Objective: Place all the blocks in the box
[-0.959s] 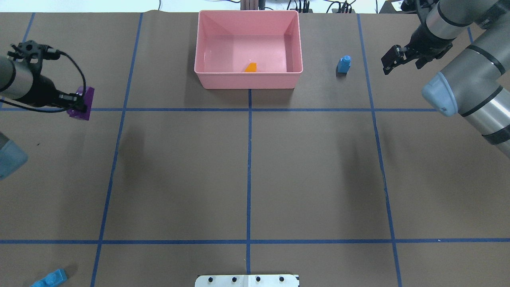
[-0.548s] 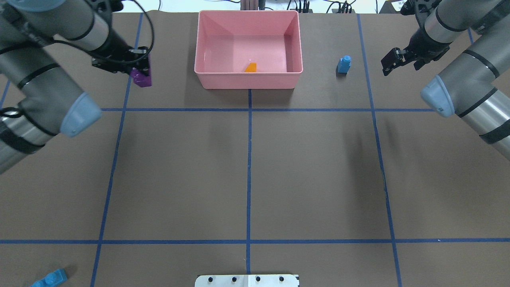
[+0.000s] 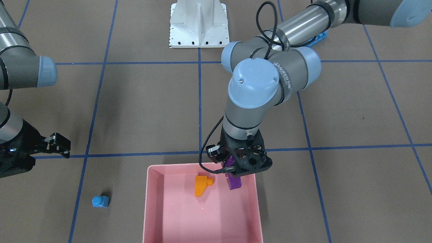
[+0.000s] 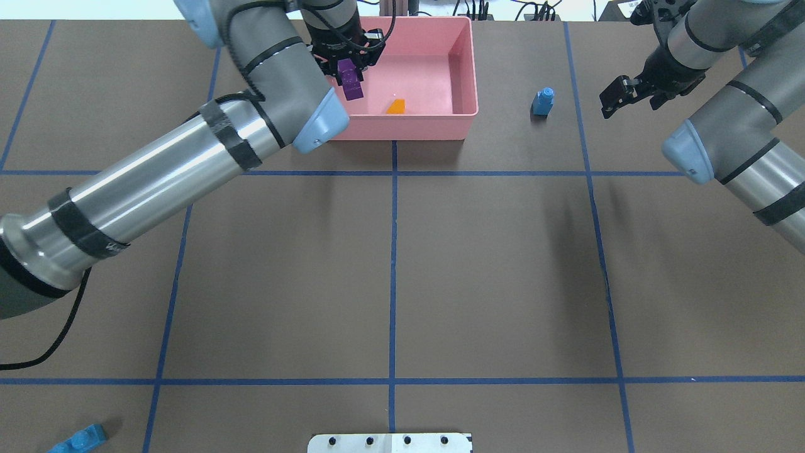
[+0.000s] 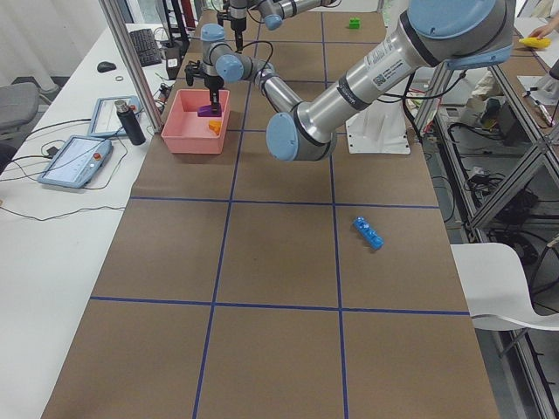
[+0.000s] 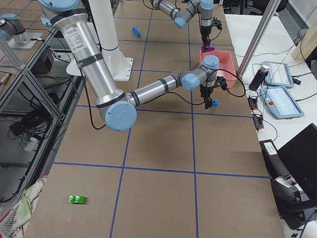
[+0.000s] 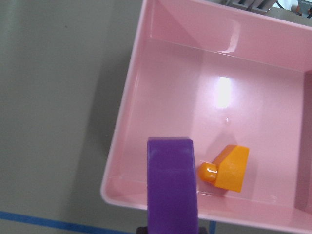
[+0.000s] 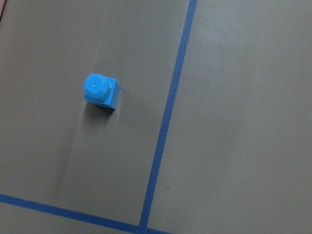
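The left jaws, clamped on the purple block, have swung from outside the box to hang over its left end near the orange block lying inside, while the right jaws stand wide near the small blue block on the surface.

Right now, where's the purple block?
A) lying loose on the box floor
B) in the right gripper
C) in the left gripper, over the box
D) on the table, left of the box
C: the left gripper is shut on the purple block, holding it over the inside of the box, near the orange block.
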Motion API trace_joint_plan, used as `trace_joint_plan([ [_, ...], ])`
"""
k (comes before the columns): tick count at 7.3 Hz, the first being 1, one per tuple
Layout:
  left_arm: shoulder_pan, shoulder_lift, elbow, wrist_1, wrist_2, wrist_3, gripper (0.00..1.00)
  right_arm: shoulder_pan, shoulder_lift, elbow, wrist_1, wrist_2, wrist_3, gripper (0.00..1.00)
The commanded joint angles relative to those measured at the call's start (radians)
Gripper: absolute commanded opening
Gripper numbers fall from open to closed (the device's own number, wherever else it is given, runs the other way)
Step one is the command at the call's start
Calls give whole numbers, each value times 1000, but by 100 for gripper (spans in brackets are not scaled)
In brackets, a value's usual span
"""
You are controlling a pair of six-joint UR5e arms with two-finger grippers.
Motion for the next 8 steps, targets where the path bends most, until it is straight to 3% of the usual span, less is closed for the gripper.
trace_joint_plan([
  [1,16,-51,180,-108,44,18,0,-3,40,-54,0,0,7,100],
  [2,17,-48,182,-106,44,79,28,-8,115,-145,3,0,42,100],
  [3,17,-49,176,-108,39,113,82,-14,175,-218,3,-2,45,100],
  [4,16,-48,161,-100,33,115,100,-17,194,-243,3,-9,47,100],
  [5,5,-37,114,-79,26,146,100,-17,202,-260,3,-12,47,100],
  [6,-16,45,-28,2,-47,246,100,-17,243,-305,3,-12,62,100],
  [7,-38,170,-204,75,-62,324,100,-17,310,-386,6,-14,99,100],
  [8,-39,252,-317,96,-62,346,100,-22,327,-462,107,-26,131,100],
])
